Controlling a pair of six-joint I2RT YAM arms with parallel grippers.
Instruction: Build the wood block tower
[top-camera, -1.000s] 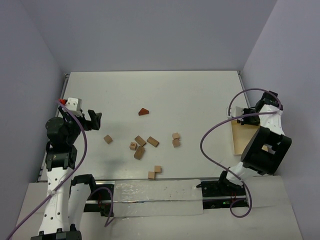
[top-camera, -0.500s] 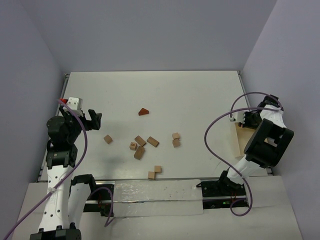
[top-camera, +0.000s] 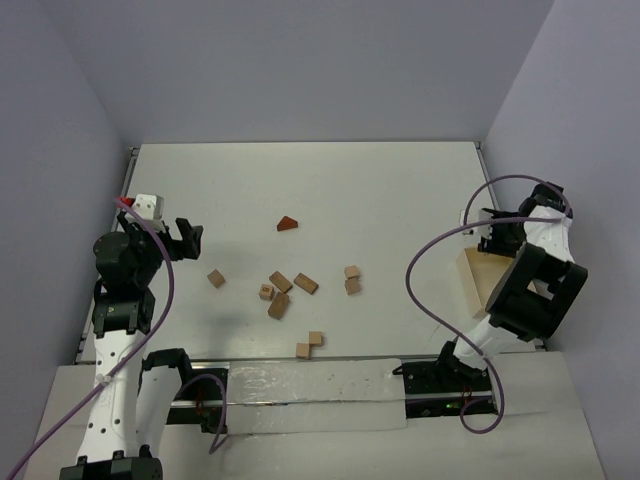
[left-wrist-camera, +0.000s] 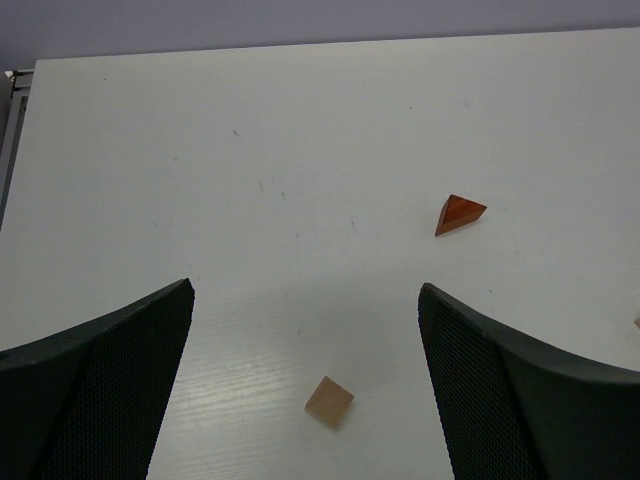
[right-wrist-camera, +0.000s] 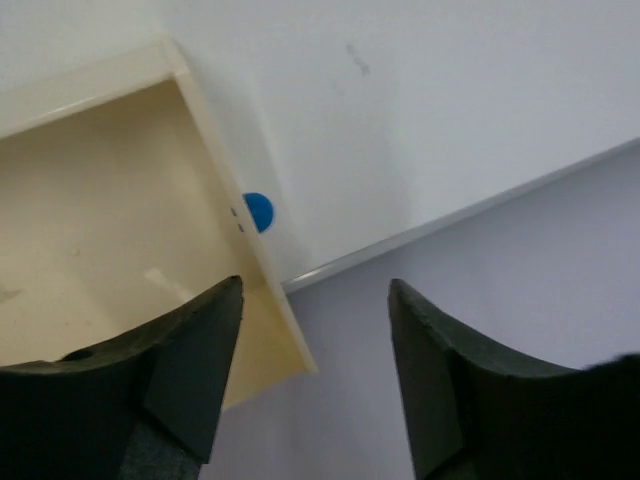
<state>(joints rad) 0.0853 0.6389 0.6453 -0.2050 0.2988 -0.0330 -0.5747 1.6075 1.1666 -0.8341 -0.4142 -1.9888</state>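
From above, the blocks (top-camera: 279, 294) are lying loose on the middle of the table (top-camera: 400, 190), not built into a tower. A tight cluster is sitting at the centre. Two touching blocks are lying to its right and two more nearer the arm bases. A single cube (top-camera: 216, 278) is resting to the cluster's left, and a reddish-brown wedge (top-camera: 288, 223) is lying alone farther back. The left gripper (top-camera: 188, 235) is hanging at the table's left side, well apart from the blocks, with its jaws spread. The right gripper (top-camera: 490, 238) is hovering at the far right over the back end of a pale tray (top-camera: 478, 282), and a purple cable (top-camera: 425, 265) is looping out beside it.

In the left wrist view, the left gripper (left-wrist-camera: 305, 292) is holding its jaws wide, and bare table is showing between them. The cube (left-wrist-camera: 329, 401) is lying low in the gap, touching neither finger. The wedge (left-wrist-camera: 460, 213) is sitting farther off to the right.

In the right wrist view, the right gripper (right-wrist-camera: 315, 288) is holding its jaws parted, with nothing pinched. The tray's (right-wrist-camera: 205, 130) side wall is running down through the gap, and whether the fingers (right-wrist-camera: 190, 370) are touching it cannot be told. A blue dot (right-wrist-camera: 258, 211) is showing just beside that wall. A grey rail (right-wrist-camera: 460, 220) is edging the table, with the lilac wall (right-wrist-camera: 520, 300) beyond it.
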